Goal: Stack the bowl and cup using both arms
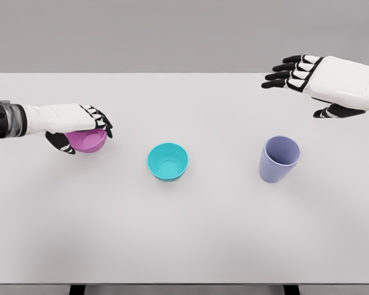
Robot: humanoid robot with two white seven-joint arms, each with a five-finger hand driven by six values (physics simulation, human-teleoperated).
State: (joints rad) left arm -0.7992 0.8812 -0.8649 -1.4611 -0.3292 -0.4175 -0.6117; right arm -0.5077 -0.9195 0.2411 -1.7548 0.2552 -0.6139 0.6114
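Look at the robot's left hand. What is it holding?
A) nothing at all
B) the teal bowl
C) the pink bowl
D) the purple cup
C: the left hand has its fingers curled over the pink bowl, while the teal bowl and the purple cup stand alone on the table.

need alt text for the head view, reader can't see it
A robot's left hand grips a pink bowl at the left of a white table. A teal bowl sits at the centre and a lavender cup stands to its right. The right hand hovers open over the far right of the table.
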